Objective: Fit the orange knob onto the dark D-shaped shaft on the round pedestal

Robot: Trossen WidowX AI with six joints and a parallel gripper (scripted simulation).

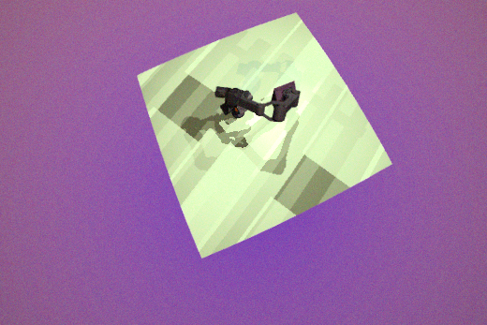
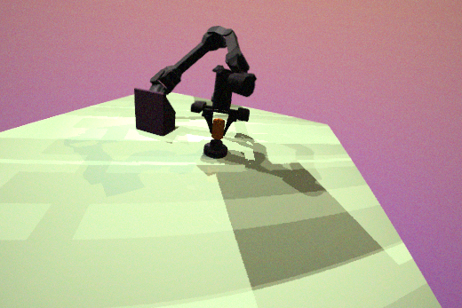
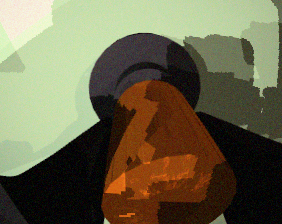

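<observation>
The orange knob (image 1: 236,110) (image 2: 218,129) (image 3: 164,145) is upright between the two fingers of my gripper (image 2: 218,133) (image 3: 153,123), which is shut on it. The round dark pedestal (image 2: 215,151) (image 3: 124,57) stands directly below, with a narrower raised part on top. The knob's lower end is over that raised part, above the pedestal's wide base. I cannot tell whether a small gap remains beneath the knob. The shaft, its flat side and the knob's hole are hidden. In the top view the arm partly covers the knob.
The arm's dark base block (image 1: 285,96) (image 2: 153,114) stands on the pale green table (image 1: 211,203) (image 2: 147,268), to the left of the pedestal in the exterior view. Dark square patches and arm shadows lie across the table top. The arm arches above the pedestal.
</observation>
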